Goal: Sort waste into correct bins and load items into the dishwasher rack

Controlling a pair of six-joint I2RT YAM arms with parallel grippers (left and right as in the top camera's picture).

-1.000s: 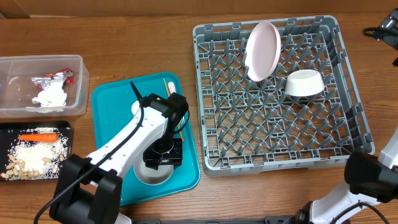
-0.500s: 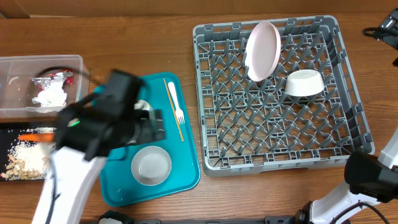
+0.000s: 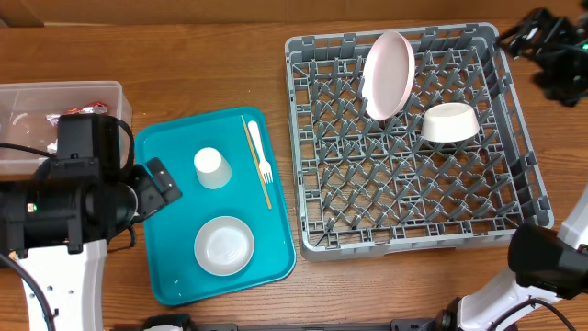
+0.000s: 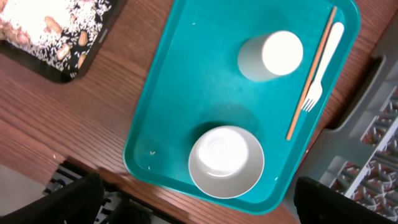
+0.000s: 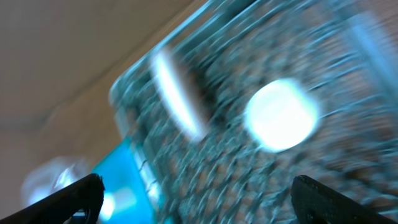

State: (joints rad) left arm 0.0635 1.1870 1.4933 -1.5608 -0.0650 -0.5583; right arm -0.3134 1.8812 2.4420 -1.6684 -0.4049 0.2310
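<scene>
The left arm has swung off the teal tray (image 3: 165, 267) and back to the left. It now hangs over the counter (image 3: 184, 55) where the black tray (image 4: 59, 67) lies, and it hides most of that tray from overhead. The small white bowl (image 3: 224, 245), which the left hand (image 3: 157, 188) was down on a second ago, sits uncovered at the near end of the teal tray, in the same spot. The right hand (image 3: 531, 41) has come into view beyond the far right corner of the dishwasher rack (image 3: 413, 211).

The left hand is spread wide and empty, at the tray's left edge. The bowl lies to its right and a little nearer, apart from it. The white cup (image 3: 211, 168) stands upside down farther along the tray. The white fork (image 3: 260, 152) and the wooden stick (image 3: 259, 170) lie side by side near the tray's right edge.

The right hand is also spread and holds nothing; its wrist view is blurred. In the rack, the pinkish plate (image 3: 388, 75) stands on edge at the far side. A second white bowl (image 3: 448, 122) lies just right of it. Rice and nuts (image 4: 43, 28) cover the black tray. A foil wrapper (image 3: 81, 111) shows in the clear tub (image 3: 28, 101).
</scene>
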